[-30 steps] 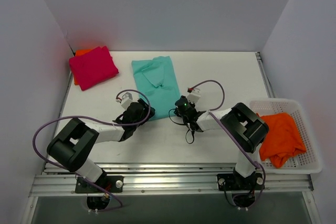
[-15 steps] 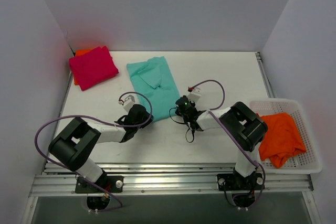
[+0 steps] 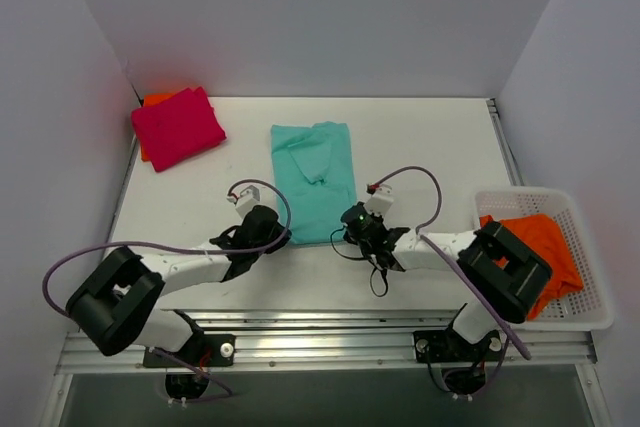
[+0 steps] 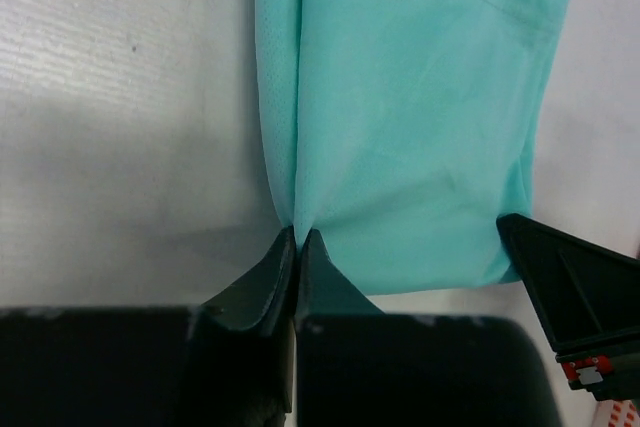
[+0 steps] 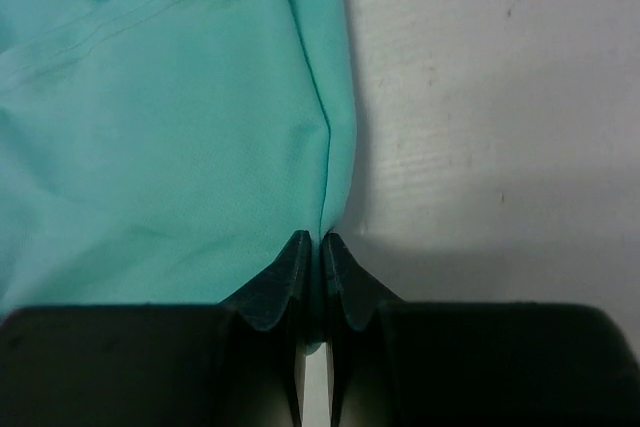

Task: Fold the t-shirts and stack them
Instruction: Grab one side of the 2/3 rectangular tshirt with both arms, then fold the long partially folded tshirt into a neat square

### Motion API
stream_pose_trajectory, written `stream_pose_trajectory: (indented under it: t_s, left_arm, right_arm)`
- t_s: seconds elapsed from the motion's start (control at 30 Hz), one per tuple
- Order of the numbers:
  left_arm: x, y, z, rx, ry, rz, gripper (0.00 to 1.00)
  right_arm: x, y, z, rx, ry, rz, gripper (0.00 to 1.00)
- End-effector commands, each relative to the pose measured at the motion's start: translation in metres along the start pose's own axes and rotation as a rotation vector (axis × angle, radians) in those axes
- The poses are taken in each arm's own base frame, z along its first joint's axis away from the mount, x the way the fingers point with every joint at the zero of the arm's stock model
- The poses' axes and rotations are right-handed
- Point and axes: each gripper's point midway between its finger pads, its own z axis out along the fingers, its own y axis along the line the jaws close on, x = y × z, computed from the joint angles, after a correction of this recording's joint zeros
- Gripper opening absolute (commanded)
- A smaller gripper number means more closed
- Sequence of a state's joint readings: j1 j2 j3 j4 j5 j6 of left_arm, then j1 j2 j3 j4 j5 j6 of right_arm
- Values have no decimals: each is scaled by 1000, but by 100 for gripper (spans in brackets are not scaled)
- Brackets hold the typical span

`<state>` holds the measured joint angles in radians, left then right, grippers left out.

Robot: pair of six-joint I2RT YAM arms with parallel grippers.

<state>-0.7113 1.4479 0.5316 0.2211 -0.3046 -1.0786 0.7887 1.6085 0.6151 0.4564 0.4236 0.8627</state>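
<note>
The left gripper [image 4: 298, 244] and the right gripper [image 5: 311, 247] are each clamped on a near corner of the teal t-shirt [image 3: 315, 177], which lies as a narrow folded strip on the table [image 3: 430, 137], stretching away ahead of them.

The teal t-shirt [image 3: 314, 185] has shifted right and rotated. Earlier it lay slanted; now its long sides run square to the table [image 3: 440, 147]. The left gripper [image 3: 277, 237] and right gripper [image 3: 346, 237], each pinching a near corner, have drawn back toward the bases. Both elbows have swung outward.
</note>
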Motion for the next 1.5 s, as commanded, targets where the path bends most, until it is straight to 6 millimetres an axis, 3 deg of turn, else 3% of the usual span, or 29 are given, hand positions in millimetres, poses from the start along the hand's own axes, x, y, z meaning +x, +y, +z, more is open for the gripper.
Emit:
stream_pose_trajectory:
  t_s: [0.0, 0.07, 0.13, 0.23, 0.37, 0.43, 0.47, 0.5, 0.7, 0.83, 0.97, 1.0, 1.03, 1.07, 1.1, 1.13, 1.17, 1.2, 1.23, 1.27, 1.3, 1.33, 1.37, 1.43, 1.47]
  left_arm:
    - [1, 6, -30, -14, 22, 51, 2]
    - [-2, -3, -48, 26, 20, 47, 2]
    - [3, 3, -63, 8, 42, 71, 2]
    - [-8, -5, -84, 31, 30, 77, 2]
    - [-30, -19, -101, 65, -22, 73, 2]
    - [-38, -21, -103, 52, -42, 85, 2]
    - [-47, -32, -107, 69, -57, 80, 2]
    - [-50, -34, -107, 68, -63, 90, 2]
    - [-83, -62, -111, 98, -113, 97, 2]
    - [-99, -67, -102, 92, -133, 89, 3]
    - [-118, -65, -73, 71, -141, 60, 5]
    - [-130, -61, -64, 67, -137, 36, 5]
    - [-136, -62, -45, 53, -125, 33, 5]
    - [-149, -66, -34, 61, -138, 34, 6]
    - [-165, -59, -19, 40, -141, 19, 8]
    - [-162, -46, 18, -13, -89, 26, 9]
    - [-200, -76, 29, 61, -135, 40, 11]
    - [-215, -84, 49, 82, -124, 52, 65]
    - [-206, -65, 100, 68, -6, 56, 94]
    - [-256, -106, 102, 106, -55, 85, 94]
    - [-270, -110, 119, 96, -59, 99, 94]
    - [-285, -115, 130, 86, -66, 115, 94]
    - [-296, -118, 148, 52, -46, 139, 94]
    - [-298, -108, 164, 27, -14, 139, 94]
    - [-301, -112, 161, 36, -20, 151, 94]
  right_arm:
    - [3, -12, -37, 64, -17, -13, 0]
    - [4, -16, -54, 62, -18, -13, 0]
    - [9, -18, -69, 62, -14, -16, 0]
    - [-2, -13, -90, 30, -39, 13, 0]
    - [-44, 0, -113, 4, -131, 37, 0]
    - [-57, 2, -117, 17, -161, 11, 0]
    - [-63, 4, -117, 32, -178, 3, 0]
    - [-73, 13, -119, 22, -192, 11, 0]
    - [-89, 31, -112, 39, -212, -25, 0]
    - [-96, 40, -104, 40, -219, -25, 0]
    - [-112, 42, -77, 64, -213, 0, 0]
    - [-131, 40, -63, 71, -237, 44, 0]
    - [-124, 37, -41, 94, -198, 29, 0]
    - [-145, 50, -32, 86, -217, 60, 0]
    - [-165, 43, -17, 126, -232, 72, 0]
    - [-160, 36, 14, 189, -209, 44, 0]
    - [-202, 63, 24, 149, -251, 97, 0]
    - [-217, 63, 41, 163, -241, 104, 3]
    - [-211, 34, 87, 275, -187, 87, 18]
    - [-223, 33, 106, 299, -179, 98, 38]
    - [-276, 59, 105, 262, -250, 138, 67]
    - [-263, 51, 139, 309, -226, 107, 100]
    - [-275, 52, 146, 307, -238, 72, 100]
    - [-282, 56, 147, 308, -249, 77, 100]
    - [-282, 55, 141, 308, -254, 91, 100]
